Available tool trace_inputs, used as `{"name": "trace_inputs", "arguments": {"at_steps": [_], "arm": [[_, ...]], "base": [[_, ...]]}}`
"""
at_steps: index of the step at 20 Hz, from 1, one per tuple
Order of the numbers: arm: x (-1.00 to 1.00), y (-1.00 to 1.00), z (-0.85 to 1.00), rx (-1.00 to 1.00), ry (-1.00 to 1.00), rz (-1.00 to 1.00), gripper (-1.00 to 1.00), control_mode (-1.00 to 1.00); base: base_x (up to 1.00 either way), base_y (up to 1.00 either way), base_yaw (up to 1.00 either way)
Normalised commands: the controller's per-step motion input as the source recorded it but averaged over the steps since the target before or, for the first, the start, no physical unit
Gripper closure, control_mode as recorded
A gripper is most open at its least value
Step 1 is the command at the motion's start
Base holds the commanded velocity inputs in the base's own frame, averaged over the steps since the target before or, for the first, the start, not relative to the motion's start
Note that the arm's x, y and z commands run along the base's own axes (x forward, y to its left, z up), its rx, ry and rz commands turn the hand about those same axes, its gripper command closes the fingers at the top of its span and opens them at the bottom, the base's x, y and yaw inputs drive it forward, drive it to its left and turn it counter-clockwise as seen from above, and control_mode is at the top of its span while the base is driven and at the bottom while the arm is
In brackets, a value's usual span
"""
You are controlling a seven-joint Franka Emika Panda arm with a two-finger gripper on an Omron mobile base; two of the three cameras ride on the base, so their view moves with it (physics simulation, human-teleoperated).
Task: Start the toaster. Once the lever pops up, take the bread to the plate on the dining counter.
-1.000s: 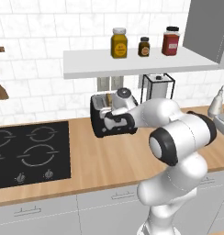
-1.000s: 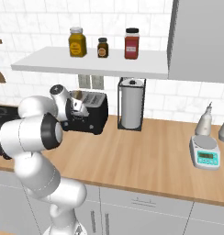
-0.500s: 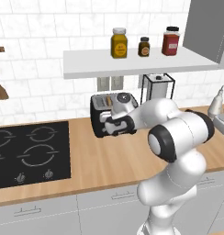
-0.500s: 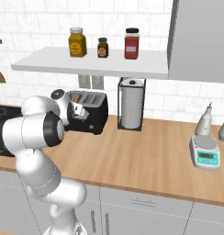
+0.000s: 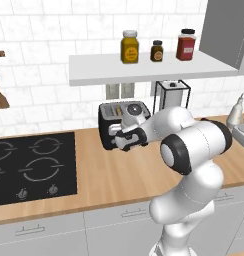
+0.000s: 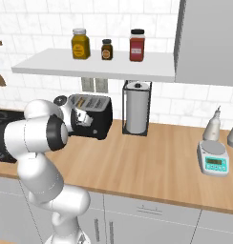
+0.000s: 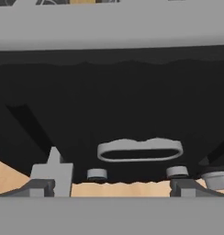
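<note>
Both jaws of the tool [image 5: 128, 141] stand spread against the toaster [image 5: 110, 121] front; contact at 6 o'clock of the lever could shove it across the table [image 5: 119, 175].

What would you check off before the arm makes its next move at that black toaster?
1. Gripper close to the toaster front: ok, the hand view shows the black face right ahead.
2. Jaws open: ok, the fingertips stand far apart, holding nothing.
3. Lever within reach: ok, a grey block sits just beside the left fingertip.
4. Lever already pressed down: cannot tell.
5. Bread in the slots: ok, tan slices show in the top.
6. Worktop beside the toaster free of obstacles: ok; the paper towel holder stands apart.
</note>
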Motion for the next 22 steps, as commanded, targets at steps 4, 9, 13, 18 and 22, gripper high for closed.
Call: {"name": "trace_inputs", "arguments": {"at_steps": [4,9,13,18,22], "arm": [[0.0,0.0,-0.08,0.0,0.0,0.0,-1.0,-1.0],[0.0,0.0,-0.24,0.0,0.0,0.0,-1.0,-1.0],[0.0,0.0,-0.03,0.0,0.0,0.0,-1.0,-1.0],[0.0,0.0,0.0,0.0,-0.1,0.0,-1.0,-1.0],[-0.03,0.1,0.19,-0.01,-0.19,0.0,-1.0,-1.0]], "base": [[0.0,0.0,0.0],[0.0,0.0,0.0],[0.0,0.0,0.0],[0.0,0.0,0.0],[0.0,0.0,0.0]]}}
